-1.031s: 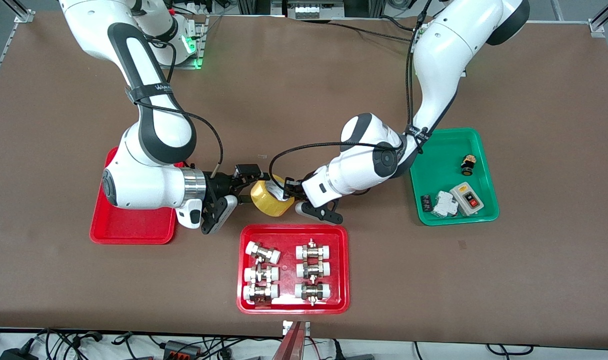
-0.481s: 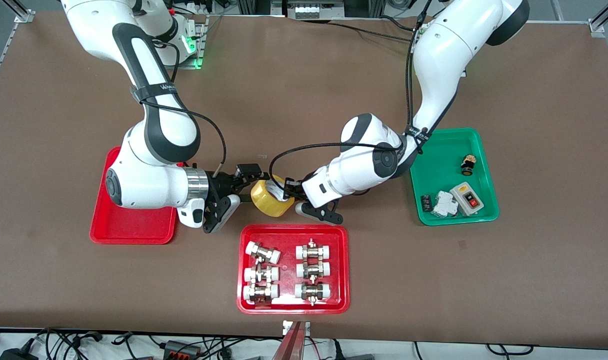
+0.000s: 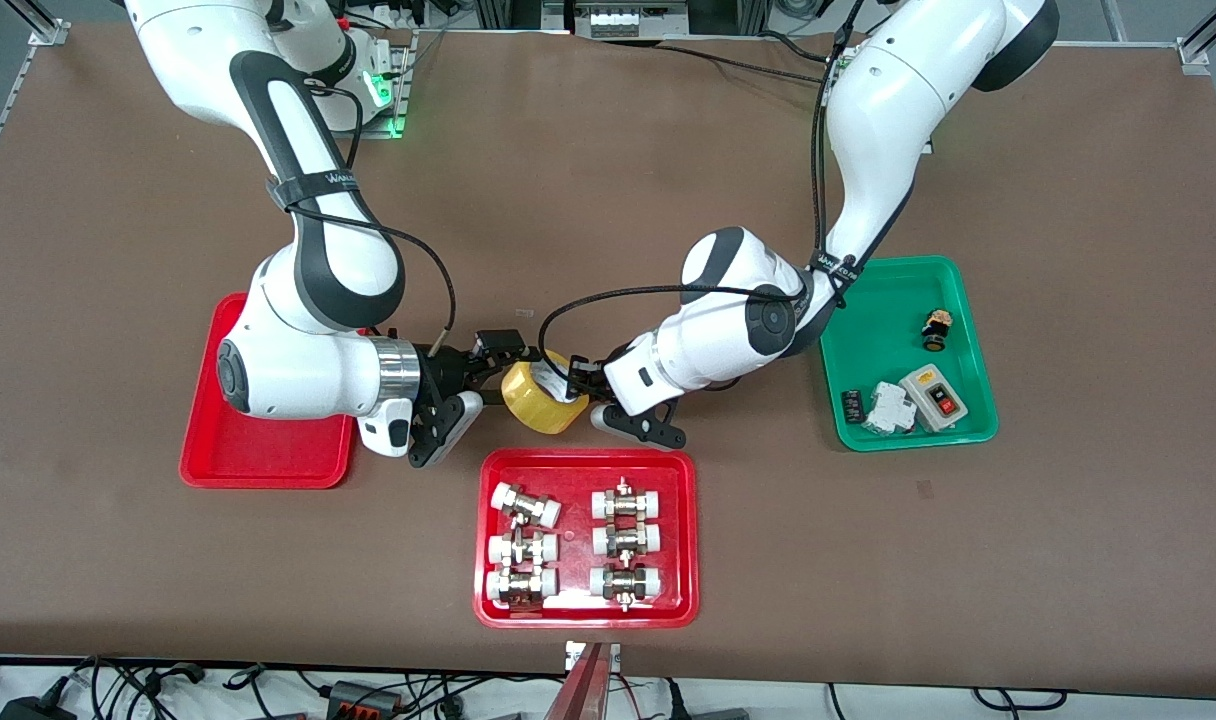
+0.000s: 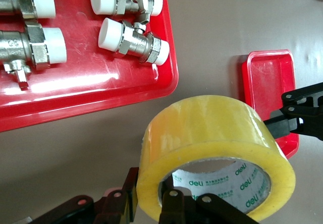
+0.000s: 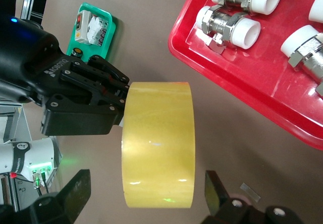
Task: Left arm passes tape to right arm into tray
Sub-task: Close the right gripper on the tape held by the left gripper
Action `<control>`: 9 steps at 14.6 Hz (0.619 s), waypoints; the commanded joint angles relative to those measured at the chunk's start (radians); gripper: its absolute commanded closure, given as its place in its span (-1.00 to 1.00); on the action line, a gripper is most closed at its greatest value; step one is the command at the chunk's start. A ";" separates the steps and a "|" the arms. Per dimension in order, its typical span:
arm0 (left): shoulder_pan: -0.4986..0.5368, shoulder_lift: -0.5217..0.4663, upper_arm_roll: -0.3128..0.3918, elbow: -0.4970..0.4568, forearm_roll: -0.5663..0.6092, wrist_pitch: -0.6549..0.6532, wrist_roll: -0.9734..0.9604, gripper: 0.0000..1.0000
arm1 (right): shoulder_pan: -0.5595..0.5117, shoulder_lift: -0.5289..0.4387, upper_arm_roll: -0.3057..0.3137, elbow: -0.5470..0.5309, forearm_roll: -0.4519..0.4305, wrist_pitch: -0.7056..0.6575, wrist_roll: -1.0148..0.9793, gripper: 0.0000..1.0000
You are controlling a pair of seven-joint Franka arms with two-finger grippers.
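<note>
At centre frame the left pincer (image 3: 575, 385) pinches the tape (image 3: 540, 398) through its core, apparently above the table (image 3: 608, 150). The right pincer (image 3: 480, 382), spread, straddles the roll's outer wall without touching; the tray (image 3: 218, 455) lies at centre-left.

A: What crowded the tape (image 3: 543, 400)?

B: The left gripper (image 3: 578, 385) clamped one end of it through the core. The right gripper (image 3: 490, 385) came at the other end with fingers (image 5: 75, 193) spread wide, one on each side of the roll and a clear gap at each.

A: And under the tape?

B: Bare table. Just nearer the camera than the tape sat the red tray of fittings (image 3: 683, 540), its metal valves (image 3: 523, 508) standing above the rim.

A: Toward the right arm's end?

B: The plain red tray (image 3: 268, 460) lay past the tape, the right arm's wrist hanging over much of it; only its camera-side strip showed bare.
</note>
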 commanded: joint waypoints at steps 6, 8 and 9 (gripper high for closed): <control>-0.009 0.014 0.002 0.039 0.010 0.002 0.011 0.98 | 0.015 -0.001 -0.007 -0.002 -0.017 0.014 0.016 0.23; -0.009 0.014 0.004 0.038 0.010 0.002 0.011 0.98 | 0.016 -0.001 -0.007 -0.002 -0.019 0.014 0.015 0.43; -0.009 0.014 0.002 0.038 0.010 0.002 0.011 0.97 | 0.015 -0.001 -0.007 -0.002 -0.019 0.014 0.013 0.49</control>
